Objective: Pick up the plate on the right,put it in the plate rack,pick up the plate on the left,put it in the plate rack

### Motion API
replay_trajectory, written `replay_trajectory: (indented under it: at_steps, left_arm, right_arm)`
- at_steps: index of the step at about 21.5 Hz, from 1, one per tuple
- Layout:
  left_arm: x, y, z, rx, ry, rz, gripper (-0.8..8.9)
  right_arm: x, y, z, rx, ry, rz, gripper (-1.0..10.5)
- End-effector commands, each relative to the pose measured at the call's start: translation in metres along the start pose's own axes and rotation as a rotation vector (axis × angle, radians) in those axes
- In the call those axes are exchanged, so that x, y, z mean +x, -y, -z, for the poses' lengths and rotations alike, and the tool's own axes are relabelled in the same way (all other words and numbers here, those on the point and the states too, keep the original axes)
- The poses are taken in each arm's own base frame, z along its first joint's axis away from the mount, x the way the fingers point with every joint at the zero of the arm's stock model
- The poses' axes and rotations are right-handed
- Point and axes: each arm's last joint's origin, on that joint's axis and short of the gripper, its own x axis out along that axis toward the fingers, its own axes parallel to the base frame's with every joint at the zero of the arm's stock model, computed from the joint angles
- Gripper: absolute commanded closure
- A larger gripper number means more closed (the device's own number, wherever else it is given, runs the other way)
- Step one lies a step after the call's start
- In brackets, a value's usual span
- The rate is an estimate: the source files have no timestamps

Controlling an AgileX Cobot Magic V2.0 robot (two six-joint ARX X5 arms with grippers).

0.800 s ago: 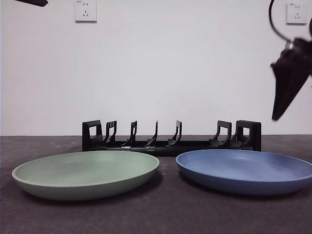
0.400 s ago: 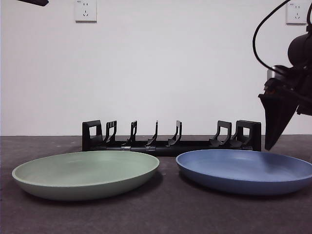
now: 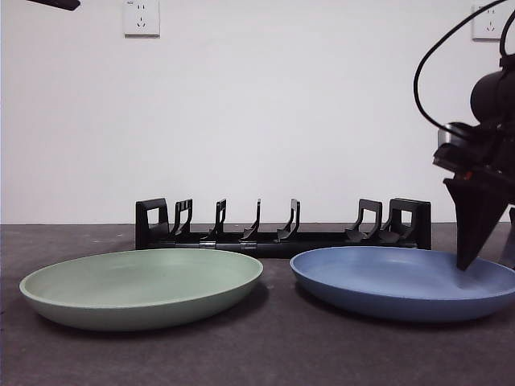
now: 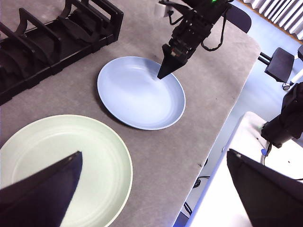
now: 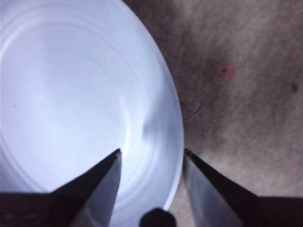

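Right claw (image 5: 151, 153) spread, straddling blue plate (image 3: 402, 281) rim on bench (image 3: 273, 354); left claw (image 4: 151, 165) spread, idle.

No legible text, label, brand, number or sign appears in any view. The blue plate (image 3: 406, 281), the green plate (image 3: 141, 287) and the plate rack (image 3: 282, 229) carry no visible lettering. The two wall sockets (image 3: 142, 18) at about 11 and 1 o'clock in the front view show only small marks, too small to read. The table (image 5: 246, 85) bears a reddish spot, not a sign.
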Motion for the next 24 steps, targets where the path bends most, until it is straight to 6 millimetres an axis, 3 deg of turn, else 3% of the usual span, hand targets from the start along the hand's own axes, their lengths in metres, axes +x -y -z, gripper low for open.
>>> replay_trajectory:
  at_steps: [1,3,6,15,19,24]
  left_arm:
    - [0.000,0.000,-0.001,0.018,0.005,0.004,1.26]
    - [0.000,0.000,-0.001,0.017,0.004,0.004,1.26]
    - [0.000,0.000,0.000,0.016,0.002,0.004,1.26]
    - [0.003,0.003,-0.001,0.081,-0.002,0.022,1.26]
    - [0.011,0.013,-0.003,0.241,-0.010,0.071,1.26]
    - [0.030,0.028,-0.015,0.467,0.056,0.163,1.26]
  right_arm:
    - [0.007,0.002,-0.001,0.014,-0.023,0.001,7.3]
    - [0.008,0.003,-0.001,0.018,-0.026,0.002,7.7]
    - [0.008,0.002,-0.001,0.014,-0.021,0.002,9.7]
    - [0.002,0.001,-0.002,0.009,-0.007,0.003,9.6]
    - [-0.039,-0.014,-0.009,-0.021,0.060,0.008,9.6]
    - [-0.121,-0.045,-0.016,-0.083,0.204,0.020,9.6]
